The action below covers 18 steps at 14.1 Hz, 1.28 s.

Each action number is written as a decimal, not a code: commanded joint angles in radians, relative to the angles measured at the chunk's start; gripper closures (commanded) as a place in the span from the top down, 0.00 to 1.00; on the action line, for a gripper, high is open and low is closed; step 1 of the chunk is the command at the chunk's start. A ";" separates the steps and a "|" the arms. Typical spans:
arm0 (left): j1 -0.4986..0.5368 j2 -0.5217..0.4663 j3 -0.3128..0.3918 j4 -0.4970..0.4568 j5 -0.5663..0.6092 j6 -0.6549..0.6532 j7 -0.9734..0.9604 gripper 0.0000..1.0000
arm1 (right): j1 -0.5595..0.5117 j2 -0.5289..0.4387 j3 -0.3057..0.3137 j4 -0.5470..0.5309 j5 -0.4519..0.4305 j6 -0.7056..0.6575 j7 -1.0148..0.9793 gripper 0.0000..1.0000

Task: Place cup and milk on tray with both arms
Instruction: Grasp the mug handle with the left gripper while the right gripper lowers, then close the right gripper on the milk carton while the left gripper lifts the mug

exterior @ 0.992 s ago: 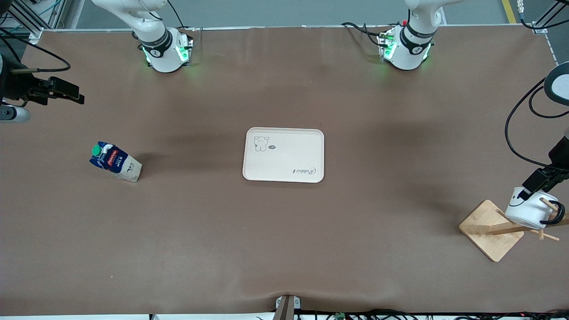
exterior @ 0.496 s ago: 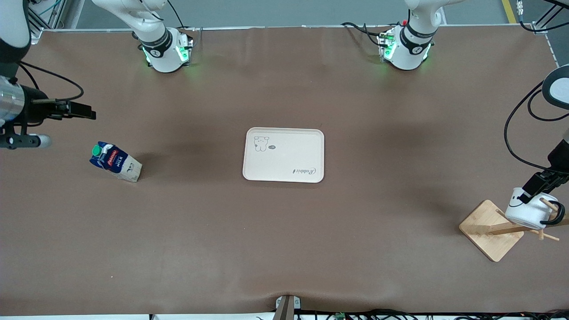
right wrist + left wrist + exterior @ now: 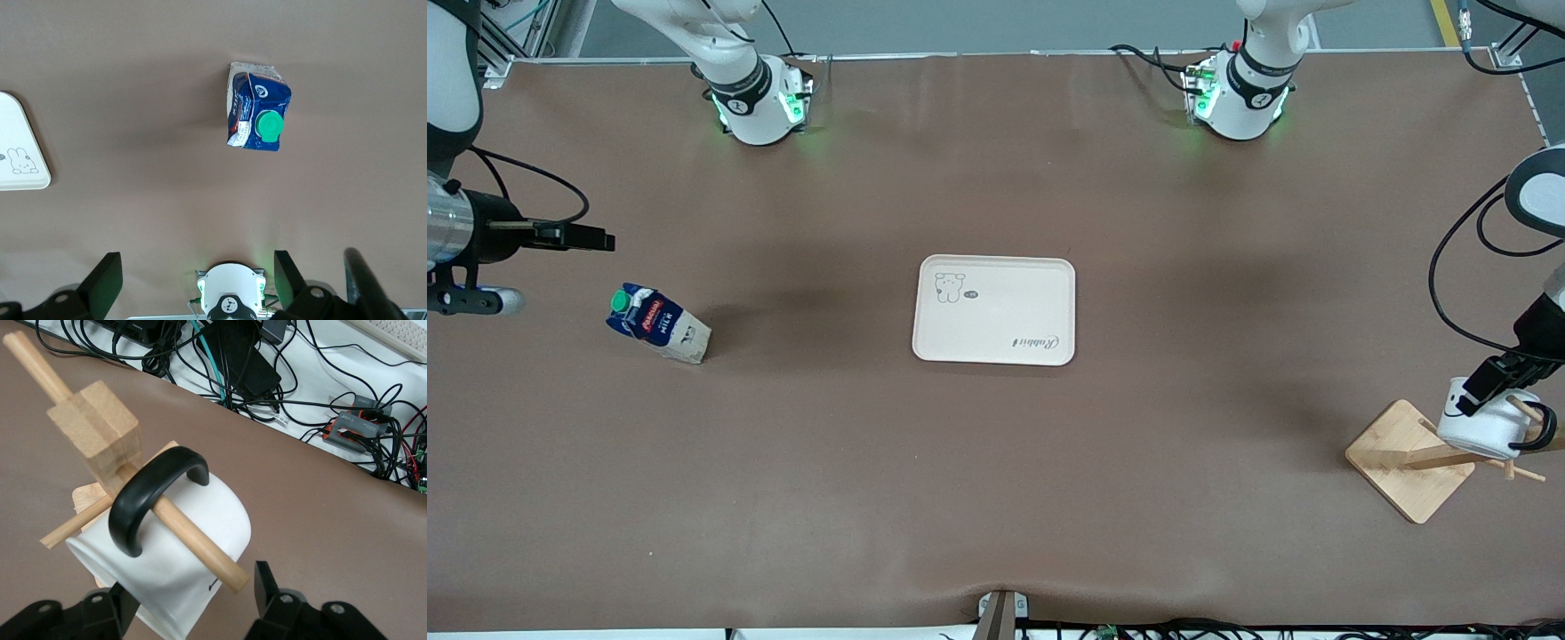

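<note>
The cup (image 3: 1485,425), white with a black handle (image 3: 152,499), hangs by that handle on a wooden peg (image 3: 200,550) of a rack at the left arm's end of the table. My left gripper (image 3: 1481,389) is open and straddles the cup's body (image 3: 200,520); one finger (image 3: 265,590) stands clear of it. The milk (image 3: 656,324) stands on the table toward the right arm's end, its green cap (image 3: 270,127) up. My right gripper (image 3: 598,238) hovers open over bare table beside the milk (image 3: 257,117). The cream tray (image 3: 996,348) lies mid-table with nothing on it.
The rack's square wooden base (image 3: 1392,458) and post (image 3: 100,430) stand close to the table's edge. Cables and power bricks (image 3: 360,427) lie off that edge. The two arm bases (image 3: 760,102) (image 3: 1236,98) stand along the table's edge farthest from the front camera. A tray corner (image 3: 30,175) shows in the right wrist view.
My right gripper has come in from the table's edge and down toward the milk. My left gripper has slid lower over the cup and its jaws have narrowed.
</note>
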 commanded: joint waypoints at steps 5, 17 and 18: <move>0.001 0.025 -0.004 0.021 -0.033 0.010 0.055 0.64 | -0.019 0.058 0.009 -0.062 -0.013 0.211 0.134 1.00; 0.001 -0.012 -0.014 0.006 -0.033 -0.011 0.091 0.04 | -0.005 0.030 0.013 -0.290 -0.189 0.355 0.261 1.00; 0.001 -0.018 -0.014 0.006 -0.035 -0.016 0.094 0.00 | -0.005 0.030 0.013 -0.315 -0.189 0.383 0.261 1.00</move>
